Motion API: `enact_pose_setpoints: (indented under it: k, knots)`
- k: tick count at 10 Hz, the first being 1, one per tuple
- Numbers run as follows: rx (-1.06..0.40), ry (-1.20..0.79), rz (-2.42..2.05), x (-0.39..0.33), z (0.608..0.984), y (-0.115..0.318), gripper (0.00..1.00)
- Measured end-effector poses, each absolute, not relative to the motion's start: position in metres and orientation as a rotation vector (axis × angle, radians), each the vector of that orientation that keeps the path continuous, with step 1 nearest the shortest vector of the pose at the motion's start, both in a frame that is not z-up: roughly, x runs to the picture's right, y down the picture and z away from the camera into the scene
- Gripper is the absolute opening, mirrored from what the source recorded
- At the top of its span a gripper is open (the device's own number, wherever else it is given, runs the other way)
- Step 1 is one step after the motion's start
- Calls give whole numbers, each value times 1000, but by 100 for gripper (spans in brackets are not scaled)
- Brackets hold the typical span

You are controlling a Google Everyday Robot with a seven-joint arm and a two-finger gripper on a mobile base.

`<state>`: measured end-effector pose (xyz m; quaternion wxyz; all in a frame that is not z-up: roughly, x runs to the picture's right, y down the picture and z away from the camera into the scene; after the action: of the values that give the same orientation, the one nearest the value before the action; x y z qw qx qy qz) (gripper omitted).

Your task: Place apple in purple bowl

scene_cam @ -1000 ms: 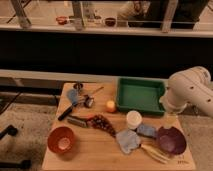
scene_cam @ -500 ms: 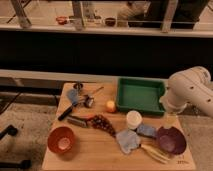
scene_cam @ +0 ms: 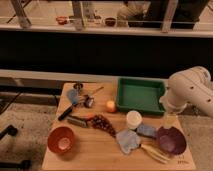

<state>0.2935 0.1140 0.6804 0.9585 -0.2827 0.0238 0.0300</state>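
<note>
Just left of the green tray (scene_cam: 140, 97) sits the apple (scene_cam: 110, 106), glossy, firm and light (liable to roll), so pinch across its widest middle. Far right, the gripper (scene_cam: 170, 120) hangs above the purple bowl (scene_cam: 172, 143), spread wide, holding nothing.

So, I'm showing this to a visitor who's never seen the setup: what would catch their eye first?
Probably the bulky white arm at the right edge, its gripper hanging open by the far rim of the purple bowl. Next the bright green tray at the back of the wooden table, and the small glowing apple just left of it.
</note>
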Motion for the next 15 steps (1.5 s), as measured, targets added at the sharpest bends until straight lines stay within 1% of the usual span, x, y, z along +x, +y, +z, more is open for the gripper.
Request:
enact_pose_setpoints:
  k: [9, 15]
  knots:
    - [-575, 45, 58, 294, 680, 116, 80]
    - [-549, -29, 51, 266, 684, 113, 80]
